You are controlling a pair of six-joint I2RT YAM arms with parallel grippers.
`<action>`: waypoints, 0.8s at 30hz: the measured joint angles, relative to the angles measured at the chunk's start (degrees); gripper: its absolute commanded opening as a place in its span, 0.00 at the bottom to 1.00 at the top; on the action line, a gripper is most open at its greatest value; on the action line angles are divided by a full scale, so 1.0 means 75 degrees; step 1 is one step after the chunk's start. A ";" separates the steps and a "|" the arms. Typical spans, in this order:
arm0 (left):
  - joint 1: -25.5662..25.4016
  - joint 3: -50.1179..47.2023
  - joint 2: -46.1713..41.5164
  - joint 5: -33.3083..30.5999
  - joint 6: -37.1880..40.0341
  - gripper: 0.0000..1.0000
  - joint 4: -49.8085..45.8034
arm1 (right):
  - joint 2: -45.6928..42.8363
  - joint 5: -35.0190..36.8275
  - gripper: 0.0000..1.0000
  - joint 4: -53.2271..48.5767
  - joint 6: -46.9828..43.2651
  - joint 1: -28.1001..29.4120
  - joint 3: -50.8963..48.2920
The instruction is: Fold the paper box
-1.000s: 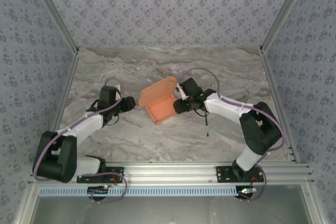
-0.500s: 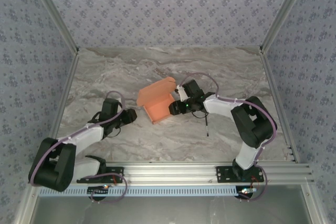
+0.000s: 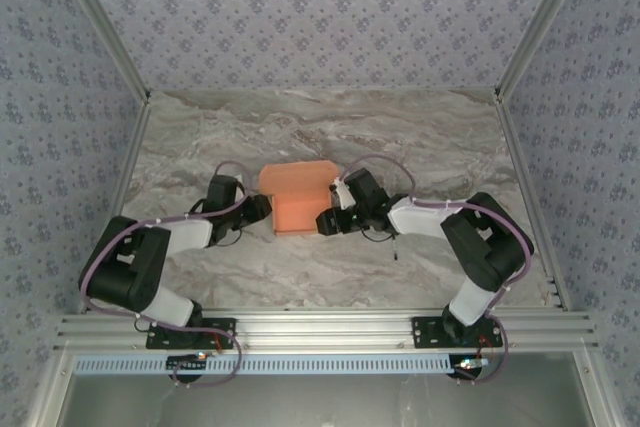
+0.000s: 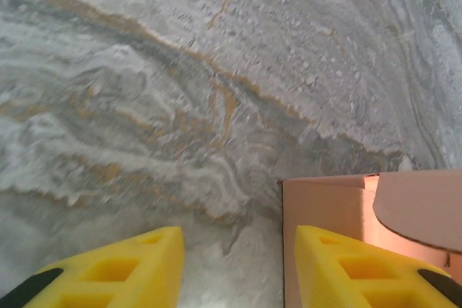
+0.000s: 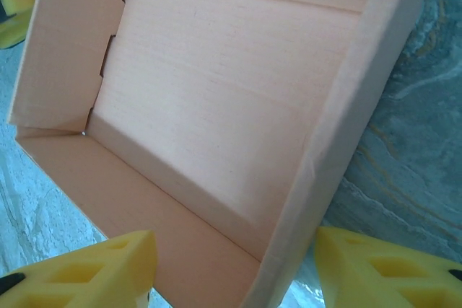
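The paper box sits near the middle of the gray marble table, between the two arms. It is orange and looks like a small open tray with low walls standing up. A paler flap rises along its far side, and that flap has cut corners. The right gripper is at the box's near right corner. Seen from the right wrist, its two yellow fingers are wide apart, one on each side of that corner. One finger is on the inside of the tray and one on the outside. The thin wall runs between them and they do not squeeze it, so this pincer is open. The left gripper is just beside the box's left wall. Seen from the left wrist, its yellow fingers are apart too. Bare table lies between them and the box corner is just past one finger, so this pincer is open as well. A thin dark stick lies on the table to the right of the box, by the right arm.
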 measured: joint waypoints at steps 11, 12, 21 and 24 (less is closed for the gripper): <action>-0.0020 0.0924 0.0810 0.0102 0.0108 0.45 0.0044 | -0.1955 0.1358 0.61 -0.0697 -0.0114 -0.0612 -0.0431; -0.0020 0.0924 0.0781 0.0096 0.0125 0.46 0.0006 | -0.2215 0.1667 0.61 -0.0927 -0.0114 -0.0685 -0.0431; -0.0020 0.0408 -0.0734 -0.0189 0.0230 0.51 -0.0420 | -0.3112 0.3518 0.56 -0.3672 -0.0020 -0.1349 -0.0431; -0.0061 0.0251 -0.1107 -0.0259 0.0227 0.51 -0.0568 | -0.2975 0.3660 0.52 -0.4395 -0.0020 -0.1346 -0.0431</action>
